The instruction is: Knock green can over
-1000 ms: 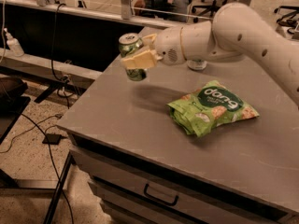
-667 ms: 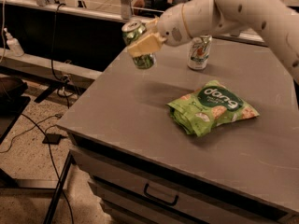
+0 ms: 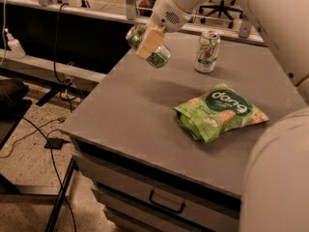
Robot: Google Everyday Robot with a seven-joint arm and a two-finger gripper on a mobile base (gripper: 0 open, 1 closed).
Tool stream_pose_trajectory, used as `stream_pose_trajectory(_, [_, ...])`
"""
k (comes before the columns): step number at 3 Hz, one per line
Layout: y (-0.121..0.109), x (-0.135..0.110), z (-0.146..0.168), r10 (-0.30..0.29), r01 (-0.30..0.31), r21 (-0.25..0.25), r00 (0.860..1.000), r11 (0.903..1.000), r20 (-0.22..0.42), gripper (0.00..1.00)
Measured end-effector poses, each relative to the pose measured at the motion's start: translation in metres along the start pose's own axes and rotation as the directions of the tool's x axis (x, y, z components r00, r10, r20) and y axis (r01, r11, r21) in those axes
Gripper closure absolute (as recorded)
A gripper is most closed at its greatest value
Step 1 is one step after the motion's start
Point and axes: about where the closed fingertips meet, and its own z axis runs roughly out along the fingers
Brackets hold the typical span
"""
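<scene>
The green can [image 3: 153, 53], green with a paler mottled pattern, is tilted and held in the air above the far left part of the grey table [image 3: 135, 115]. My gripper [image 3: 148, 43] is shut on the green can; one tan finger pad [image 3: 150, 41] lies across its side. The white arm reaches in from the upper right. The can's top points up and to the left.
A white and silver can [image 3: 207, 51] with green and red marks stands upright at the back of the table. A flat green snack bag [image 3: 219, 112] lies to the right of the middle. A drawer with a handle [image 3: 166, 203] is under the table front. Cables lie on the floor at left.
The arm has lifted the green can higher and tilted it further, its top now leaning to the left. The white can and the snack bag have not moved.
</scene>
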Motion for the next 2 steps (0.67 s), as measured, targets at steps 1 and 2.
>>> stream_pose_trajectory(1, [0.029,0.021,0.013,-0.068,0.045,-0.126,0.981,0.9910,-0.182,0.83])
stream_pose_trajectory(2, [0.057,0.037,0.026,-0.121,0.057,-0.214,0.947,0.9752,-0.297,0.68])
